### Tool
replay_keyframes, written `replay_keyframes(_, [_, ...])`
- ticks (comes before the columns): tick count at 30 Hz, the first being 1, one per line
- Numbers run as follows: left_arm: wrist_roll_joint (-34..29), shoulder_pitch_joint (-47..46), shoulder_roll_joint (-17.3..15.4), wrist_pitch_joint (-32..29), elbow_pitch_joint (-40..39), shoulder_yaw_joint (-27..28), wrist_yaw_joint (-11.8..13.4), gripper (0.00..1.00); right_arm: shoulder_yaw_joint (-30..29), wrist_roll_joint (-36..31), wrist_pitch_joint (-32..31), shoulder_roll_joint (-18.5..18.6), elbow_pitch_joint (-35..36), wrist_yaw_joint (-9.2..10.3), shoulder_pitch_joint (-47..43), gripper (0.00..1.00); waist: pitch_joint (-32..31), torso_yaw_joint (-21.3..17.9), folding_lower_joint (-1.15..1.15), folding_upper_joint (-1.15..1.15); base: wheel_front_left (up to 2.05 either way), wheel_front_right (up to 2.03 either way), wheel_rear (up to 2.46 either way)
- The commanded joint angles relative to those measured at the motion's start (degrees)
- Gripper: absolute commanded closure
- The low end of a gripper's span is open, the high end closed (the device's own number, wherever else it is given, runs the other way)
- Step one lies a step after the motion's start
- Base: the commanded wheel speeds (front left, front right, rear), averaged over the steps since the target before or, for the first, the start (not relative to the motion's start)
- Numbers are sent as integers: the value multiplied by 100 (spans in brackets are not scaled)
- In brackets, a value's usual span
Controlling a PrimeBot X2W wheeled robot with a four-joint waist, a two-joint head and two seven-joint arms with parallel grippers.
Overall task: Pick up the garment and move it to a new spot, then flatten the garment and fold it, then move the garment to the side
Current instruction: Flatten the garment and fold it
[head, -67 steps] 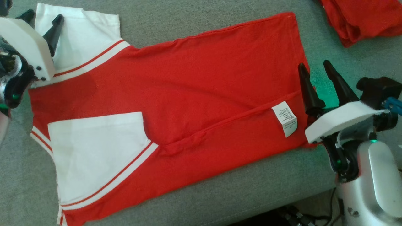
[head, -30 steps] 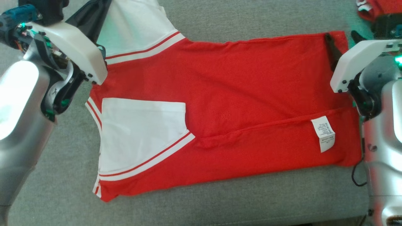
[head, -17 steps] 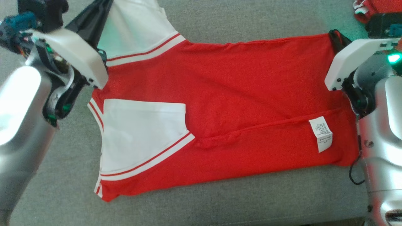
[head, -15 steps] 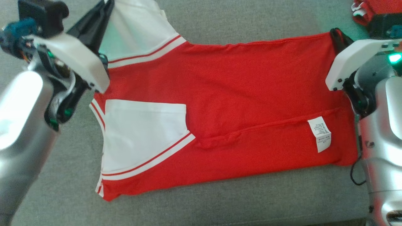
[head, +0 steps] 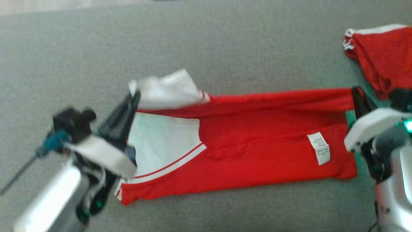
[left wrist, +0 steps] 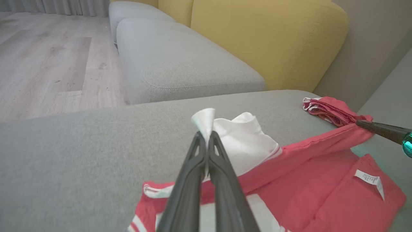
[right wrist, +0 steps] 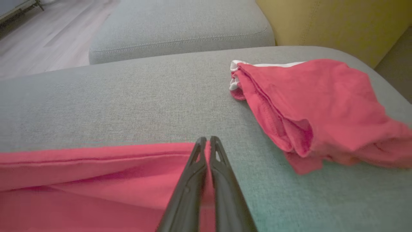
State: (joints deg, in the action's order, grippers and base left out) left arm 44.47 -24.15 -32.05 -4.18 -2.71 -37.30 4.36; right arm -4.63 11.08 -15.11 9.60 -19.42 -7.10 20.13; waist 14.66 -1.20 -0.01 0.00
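Fold in hand. The left claw [left wrist: 206, 137] pinches the sleeve [left wrist: 239, 141], the right claw [right wrist: 207, 140] a red corner [right wrist: 173, 154]; the shirt [head: 257, 154] stretches between them, far edge lifted, it seems. Next: bring both claws evenly over the near half.

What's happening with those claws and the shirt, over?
Left gripper shut on white sleeve of red-and-white shirt; right gripper shut on its red hem. Far edge lifted off grey cushion. Crumpled red garment nearby, apart.
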Motion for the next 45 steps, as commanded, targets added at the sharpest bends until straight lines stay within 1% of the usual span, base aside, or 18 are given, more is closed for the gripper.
replay_keyframes(1, [51, 9, -186, 112, -233, 216, 72, 100, 25, -31, 44, -21, 314, -39, -53, 100, -218, 93, 1, 0, 0, 0, 0])
replay_keyframes(6, [168, 765, 32, 429, -264, 50, 251, 100, -161, -59, 15, -214, 653, -39, -604, 100, -363, 140, 1, 0, 0, 0, 0])
replay_keyframes(8, [187, 929, 150, 572, -153, -9, 261, 100, -206, -80, 35, -265, 731, -39, -746, 100, -386, 148, 1, 0, 0, 0, 0])
replay_keyframes(11, [183, 1085, 290, 773, 90, -100, 212, 100, -223, -127, 112, -321, 787, -39, -893, 100, -430, 132, 1, 0, 0, 0, 0])
replay_keyframes(12, [209, 1150, 339, 842, 173, -110, 203, 100, -230, -143, 169, -344, 805, -39, -930, 97, -452, 115, 1, 0, 0, 0, 0])
replay_keyframes(13, [224, 1213, 377, 910, 243, -124, 188, 100, -230, -163, 215, -366, 816, -39, -975, 73, -475, 102, 1, 0, 0, 0, 0])
replay_keyframes(14, [214, 1271, 397, 983, 306, -148, 167, 100, -248, -188, 270, -387, 823, -39, -1025, 51, -507, 91, 1, 0, 0, 0, 0])
replay_keyframes(15, [225, 1340, 427, 1063, 365, -150, 165, 100, -268, -208, 330, -409, 825, -39, -1079, 7, -541, 85, 1, 0, 0, 0, 0])
replay_keyframes(16, [232, 1414, 448, 1147, 418, -148, 166, 77, -280, -225, 382, -430, 822, -39, -1140, 0, -581, 78, 1, 0, 0, 0, 0])
replay_keyframes(17, [240, 1495, 464, 1219, 466, -152, 170, 53, -302, -239, 426, -452, 814, -39, -1207, 0, -625, 73, 1, 0, 0, 0, 0])
replay_keyframes(18, [253, 1579, 484, 1293, 507, -150, 179, 0, -323, -260, 472, -474, 812, -39, -1280, 0, -673, 71, 1, 0, 0, 0, 0])
replay_keyframes(21, [320, 1819, 559, 1481, 582, -118, 237, 0, -467, -290, 607, -546, 856, -39, -1525, 0, -810, 87, 1, 0, 0, 0, 0])
replay_keyframes(26, [284, 2080, 626, 1724, 557, 81, 509, 0, -729, -293, 708, -624, 1023, -39, -1877, 0, -952, 148, 1, 0, 0, 0, 0])
replay_keyframes(31, [102, 2153, 620, 1830, 461, 324, 848, 0, -839, -313, 586, -657, 1211, -39, -2009, 0, -984, 218, 1, 0, 0, 0, 0])
replay_keyframes(35, [-18, 2139, 631, 1862, 372, 459, 1046, 0, -797, -308, 387, -666, 1198, -39, -1927, 0, -947, 297, 1, 0, 0, 0, 0])
replay_keyframes(42, [-93, 2110, 613, 1871, 229, 539, 1149, 0, -732, -486, 159, -670, 789, -39, -1564, 0, -815, 447, 1, 0, 0, 0, 0])
replay_keyframes(45, [-110, 2098, 600, 1865, 184, 545, 1178, 0, -747, -663, 114, -670, 463, -39, -1424, 0, -759, 523, 1, 0, 0, 0, 0])
